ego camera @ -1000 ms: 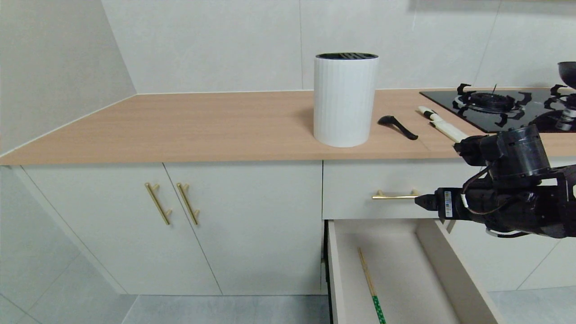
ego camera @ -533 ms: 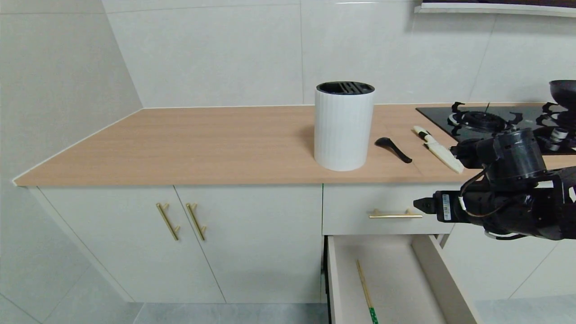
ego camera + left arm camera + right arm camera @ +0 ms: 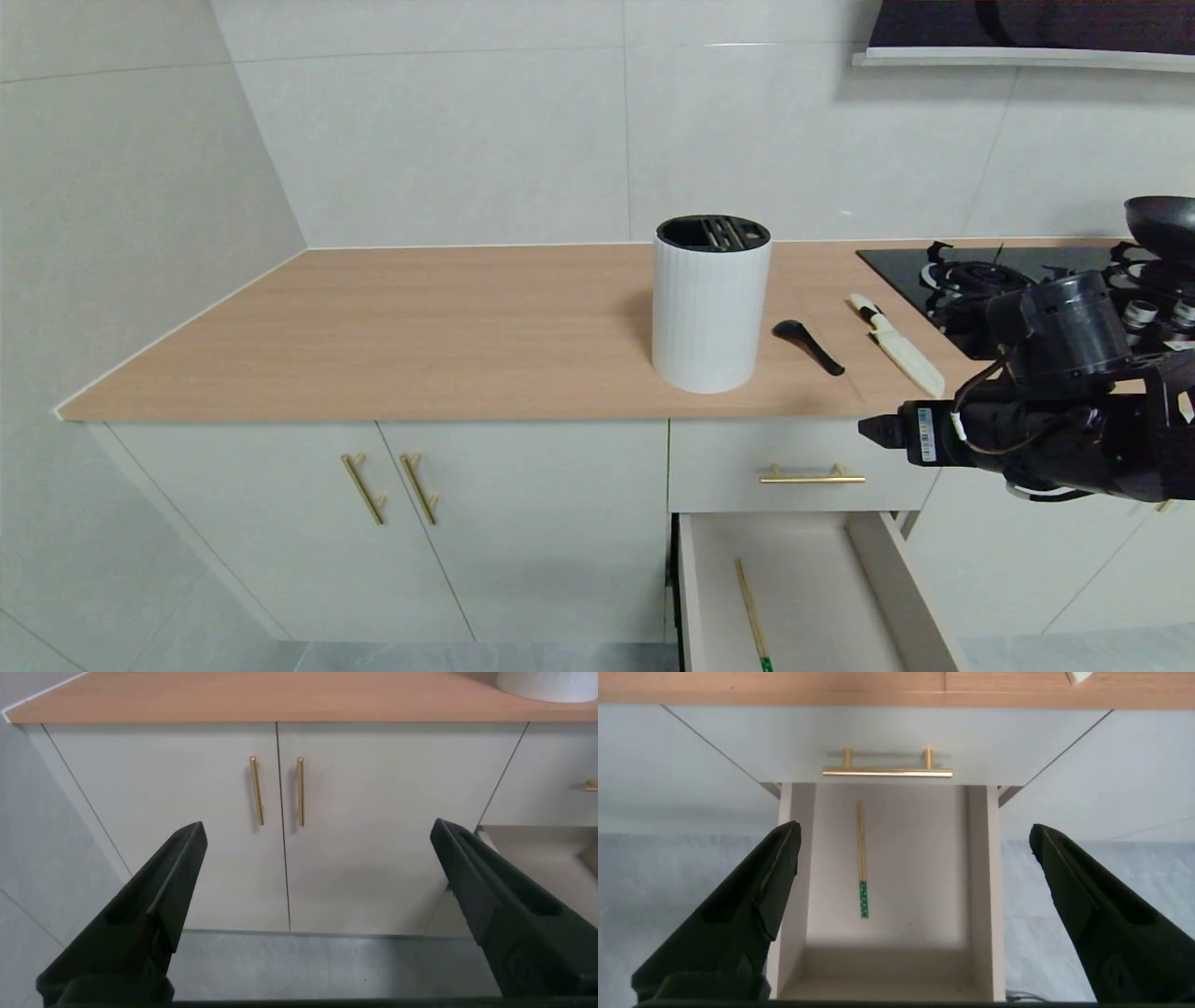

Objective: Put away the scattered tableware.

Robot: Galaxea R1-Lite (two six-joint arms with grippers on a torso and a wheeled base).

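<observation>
Right jaws wide apart; slim green-tipped chopsticks (image 3: pixel 861 854) in boxy pale drawer (image 3: pixel 920 896)

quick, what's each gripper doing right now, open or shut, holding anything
Left gripper: open, holding nothing.
Right gripper: open, holding nothing.

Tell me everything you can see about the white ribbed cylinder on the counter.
The tall white ribbed cylindrical holder stands upright on the light wooden countertop, touching nothing else. Its wall looks like matte plastic with fine vertical ribs; the top is a black slotted insert with nothing sticking out. A small black spoon lies apart on its right.
</observation>
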